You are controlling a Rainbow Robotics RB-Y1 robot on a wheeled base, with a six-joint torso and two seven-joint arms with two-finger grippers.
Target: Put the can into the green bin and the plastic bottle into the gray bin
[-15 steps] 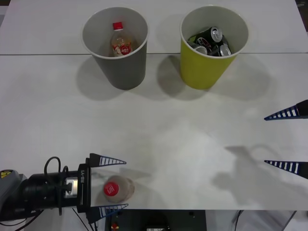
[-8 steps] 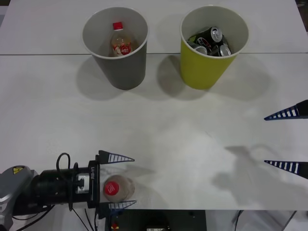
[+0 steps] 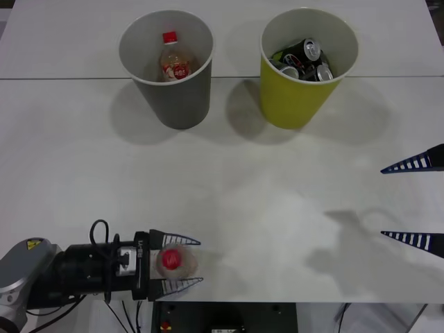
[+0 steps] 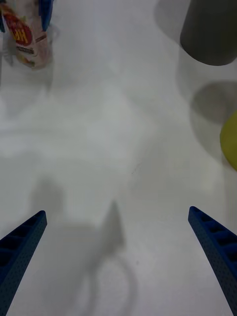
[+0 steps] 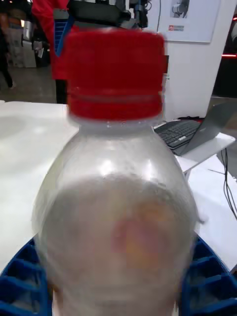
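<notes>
Left tool (image 3: 182, 261) at 7 o'clock on the bench (image 3: 229, 201), near edge; blue fingers (image 3: 179, 241) close against both sides of the plastic bottle (image 3: 174, 262), red cap up. Left wrist view: bottle (image 5: 116, 197) seated deep between the ribbed fingers (image 5: 22, 276), touching on each flank. Grasp judged closing or just made; hold not yet proven. Gray bin (image 3: 166, 66) at 11 o'clock, already holding a shorter amber bottle (image 3: 174, 59); green bin (image 3: 306, 66) at 1 o'clock, loaded with cans (image 3: 305, 59). Right tool (image 3: 413, 201) parked at 3 o'clock, spread wide, holding nothing, well apart from the work. For a clean step: squeeze gently, thin plastic likely to buckle; lift straight, keep upright; carry toward 11 o'clock above the pale rim; release over centre, clear of the bottle inside.
</notes>
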